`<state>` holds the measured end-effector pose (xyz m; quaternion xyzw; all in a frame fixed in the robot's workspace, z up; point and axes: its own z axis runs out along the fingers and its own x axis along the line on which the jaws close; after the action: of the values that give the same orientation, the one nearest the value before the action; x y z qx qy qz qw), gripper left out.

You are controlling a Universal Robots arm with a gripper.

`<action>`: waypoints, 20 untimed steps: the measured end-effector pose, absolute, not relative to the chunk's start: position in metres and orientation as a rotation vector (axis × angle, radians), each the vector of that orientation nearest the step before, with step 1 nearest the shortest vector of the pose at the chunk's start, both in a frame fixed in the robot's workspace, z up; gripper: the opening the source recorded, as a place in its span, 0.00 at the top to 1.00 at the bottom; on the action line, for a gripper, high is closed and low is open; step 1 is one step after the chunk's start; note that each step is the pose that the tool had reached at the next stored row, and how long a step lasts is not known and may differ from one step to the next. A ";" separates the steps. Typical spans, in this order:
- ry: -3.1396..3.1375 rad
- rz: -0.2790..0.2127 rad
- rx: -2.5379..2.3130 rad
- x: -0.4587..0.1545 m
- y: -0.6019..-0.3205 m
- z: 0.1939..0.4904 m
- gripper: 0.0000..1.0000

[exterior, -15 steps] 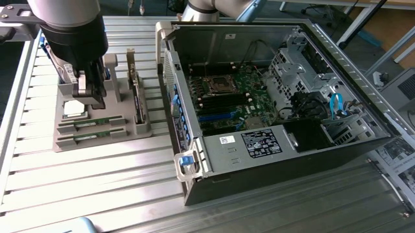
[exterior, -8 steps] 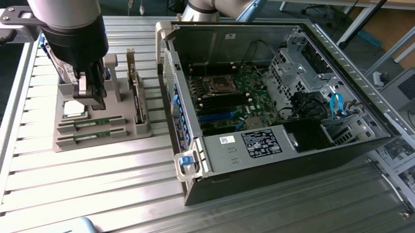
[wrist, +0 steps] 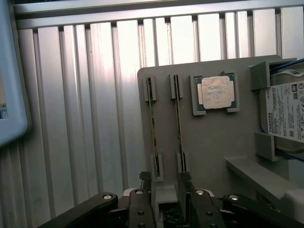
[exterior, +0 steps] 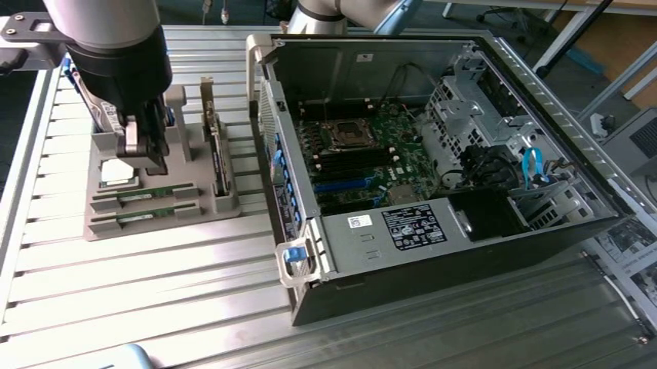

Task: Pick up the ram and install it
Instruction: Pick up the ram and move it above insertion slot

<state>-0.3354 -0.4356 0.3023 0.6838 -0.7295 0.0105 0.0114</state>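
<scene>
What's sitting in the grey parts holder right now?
Two ram sticks on edge in slots, a square processor chip, a labelled hard drive. The open gripper covers one end of the holder.

A high exterior camera looks down at an angle across the slatted table [exterior: 154,277], taking in the open computer case [exterior: 390,300] and, at the exterior view's left, the grey parts holder [exterior: 154,228]. The wrist camera, just behind the gripper [wrist: 166,176], faces down close over that same holder, the 2 views' shared ground.
</scene>
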 end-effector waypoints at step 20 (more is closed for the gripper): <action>-2.274 0.033 2.134 -0.336 -0.436 0.295 0.64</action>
<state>-0.3361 -0.4356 0.2953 0.6841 -0.7292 0.0105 0.0114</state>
